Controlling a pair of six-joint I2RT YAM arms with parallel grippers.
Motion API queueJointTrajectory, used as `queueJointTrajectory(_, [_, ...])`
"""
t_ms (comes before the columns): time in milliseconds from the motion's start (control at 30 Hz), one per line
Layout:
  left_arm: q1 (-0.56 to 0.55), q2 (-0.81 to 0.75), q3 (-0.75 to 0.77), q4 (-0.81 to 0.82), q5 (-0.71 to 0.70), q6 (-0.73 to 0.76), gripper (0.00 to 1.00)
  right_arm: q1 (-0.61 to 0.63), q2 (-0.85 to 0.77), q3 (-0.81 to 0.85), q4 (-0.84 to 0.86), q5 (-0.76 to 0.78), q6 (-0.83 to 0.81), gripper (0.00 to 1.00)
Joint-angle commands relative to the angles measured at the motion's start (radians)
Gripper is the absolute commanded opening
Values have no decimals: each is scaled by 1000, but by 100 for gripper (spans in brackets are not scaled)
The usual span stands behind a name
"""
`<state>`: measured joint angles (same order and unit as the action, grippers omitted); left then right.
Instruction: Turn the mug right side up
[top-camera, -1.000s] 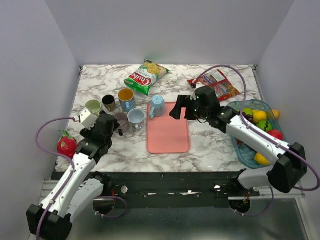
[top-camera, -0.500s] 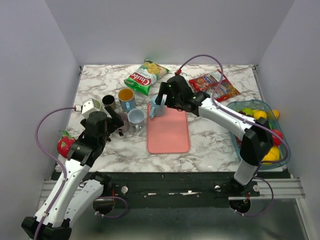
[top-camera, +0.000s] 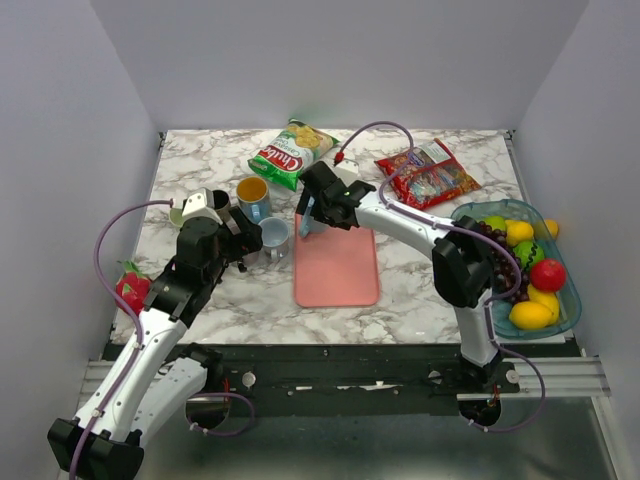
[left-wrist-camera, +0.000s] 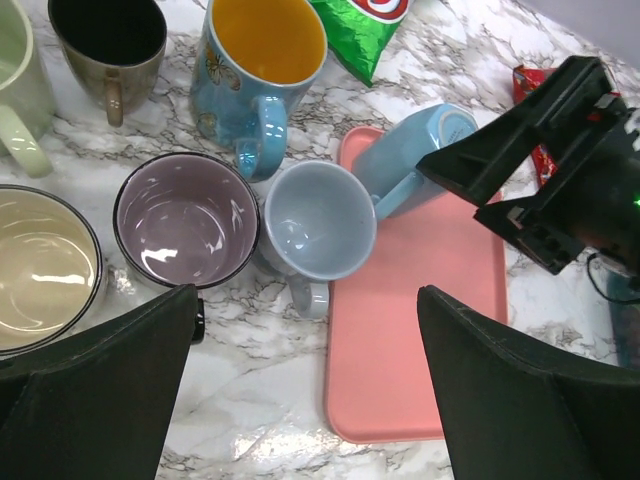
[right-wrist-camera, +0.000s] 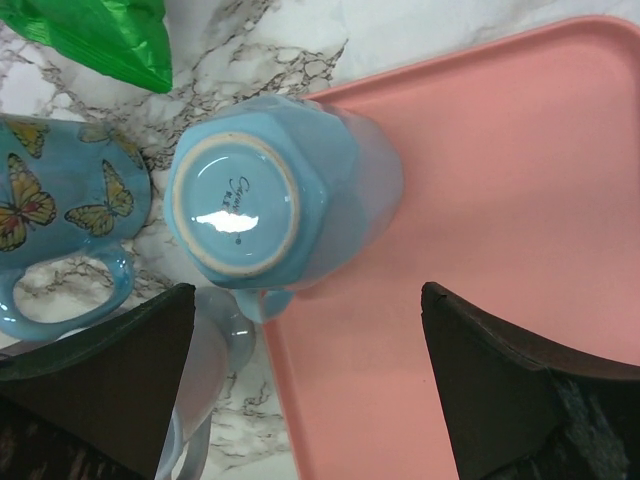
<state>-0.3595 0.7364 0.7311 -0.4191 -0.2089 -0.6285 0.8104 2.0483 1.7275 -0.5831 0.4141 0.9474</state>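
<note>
The light blue mug (right-wrist-camera: 270, 195) stands upside down on the far left corner of the pink tray (right-wrist-camera: 480, 200), base up and handle toward the tray's left edge. It also shows in the left wrist view (left-wrist-camera: 415, 160). My right gripper (right-wrist-camera: 308, 292) is open and hovers just above it, one finger on each side, not touching. In the top view the right gripper (top-camera: 312, 212) hides most of the mug. My left gripper (left-wrist-camera: 305, 295) is open and empty above the marble beside the tray's left edge, near the cluster of upright mugs (top-camera: 250, 240).
Upright mugs crowd left of the tray: a grey-blue one (left-wrist-camera: 320, 220) touching distance from the mug, a butterfly mug (left-wrist-camera: 260, 70), a purple one (left-wrist-camera: 185, 220), a dark one (left-wrist-camera: 108, 40). A green chips bag (top-camera: 292, 150), red snack bag (top-camera: 428, 172) and fruit basket (top-camera: 482, 292) lie around.
My right arm has swung left from the tray's right side to above the upside-down mug. My left gripper has moved forward and right over the mug cluster.
</note>
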Motion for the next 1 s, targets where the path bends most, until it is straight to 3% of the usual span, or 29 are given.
queueJointTrajectory(0, [8,-12,-16,37,43,16,99,13,53,50,-76,63,86,100])
queueJointTrajectory(500, [11,-14,-22,19,25,3,99,13,95,106,-123,97,128,95])
queueJointTrajectory(633, [11,-14,-22,19,26,3,99,13,118,130,-100,68,64,82])
queueJointTrajectory(867, [11,-12,-22,20,35,3,99,12,165,195,-126,34,28,70])
queueJointTrajectory(967, [11,-14,-24,20,40,3,99,13,176,210,-141,35,25,54])
